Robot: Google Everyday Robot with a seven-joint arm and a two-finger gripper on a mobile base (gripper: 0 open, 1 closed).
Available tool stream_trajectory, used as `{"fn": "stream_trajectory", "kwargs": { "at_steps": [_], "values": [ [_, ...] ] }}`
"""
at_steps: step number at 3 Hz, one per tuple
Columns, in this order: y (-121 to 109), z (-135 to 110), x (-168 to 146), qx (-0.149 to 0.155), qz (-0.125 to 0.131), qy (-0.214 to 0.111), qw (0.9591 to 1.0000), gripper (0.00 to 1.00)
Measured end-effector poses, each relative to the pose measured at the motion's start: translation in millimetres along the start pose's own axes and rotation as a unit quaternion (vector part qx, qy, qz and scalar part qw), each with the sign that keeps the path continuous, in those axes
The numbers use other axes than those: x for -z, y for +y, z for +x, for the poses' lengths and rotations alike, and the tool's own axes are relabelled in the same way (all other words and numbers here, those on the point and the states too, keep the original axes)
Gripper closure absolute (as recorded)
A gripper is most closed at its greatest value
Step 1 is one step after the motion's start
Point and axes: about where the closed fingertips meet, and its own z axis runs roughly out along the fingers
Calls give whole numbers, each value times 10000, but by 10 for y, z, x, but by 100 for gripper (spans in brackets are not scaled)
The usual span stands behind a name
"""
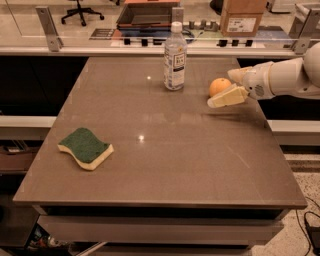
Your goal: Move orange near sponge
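The orange (218, 85) sits on the brown table (165, 160) at the far right, to the right of the clear bottle. My gripper (220, 89) reaches in from the right at table height. It is open, with one pale finger (227, 97) in front of the orange and the other behind it. The sponge (85, 147), green on top with a yellow base, lies flat near the table's front left, far from the orange.
A clear water bottle (175, 56) stands upright at the back middle, just left of the orange. Behind the table runs a glass rail with a cardboard box (243, 16) and a dark tray (147, 12) beyond it.
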Motion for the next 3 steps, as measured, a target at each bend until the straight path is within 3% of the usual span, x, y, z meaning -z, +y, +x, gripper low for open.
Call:
{"fn": "stream_trajectory", "kwargs": {
  "at_steps": [1, 3],
  "values": [
    [-9, -109, -61, 150, -33, -81, 9998, 41],
    [18, -113, -113, 150, -79, -81, 9998, 87]
  ]
}}
